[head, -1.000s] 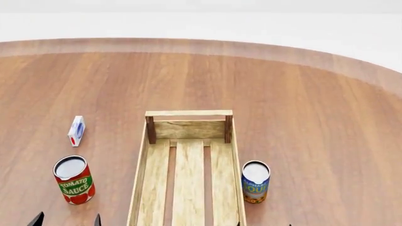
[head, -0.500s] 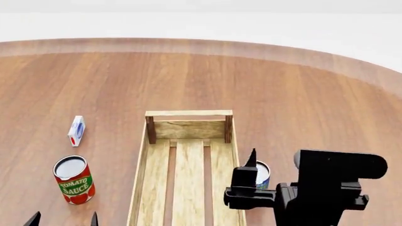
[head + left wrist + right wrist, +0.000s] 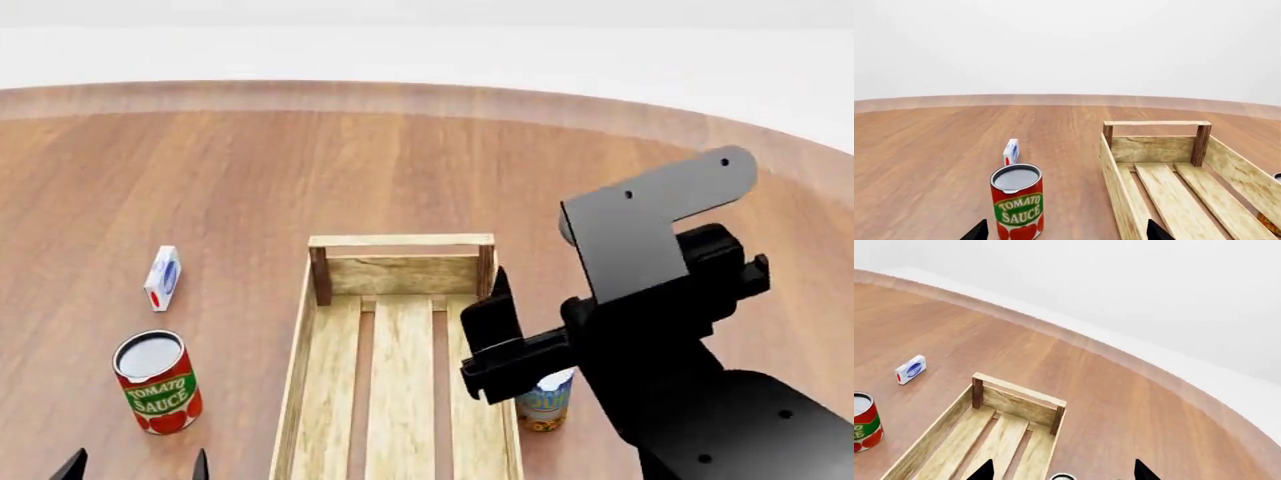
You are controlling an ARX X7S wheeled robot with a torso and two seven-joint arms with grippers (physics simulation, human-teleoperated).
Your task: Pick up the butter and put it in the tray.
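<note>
1. Butter is the small white-blue-red carton left of the tray's far end, away from both grippers.
2. Left gripper [image 3: 1066, 231]: its two dark fingertips stand wide apart and hold nothing, low beside the red tomato sauce can [image 3: 158, 385].
3. Right gripper [image 3: 1062, 472]: its tips are also spread and empty, raised over the right rail of the long light-wood slatted tray [image 3: 400, 241].
4. Count on the round brown wooden table [image 3: 400, 150]: one tray, two cans (the tomato sauce can and a blue-labelled can [image 3: 545, 400] just right of the tray), and one small white-blue-red carton [image 3: 162, 277].
</note>
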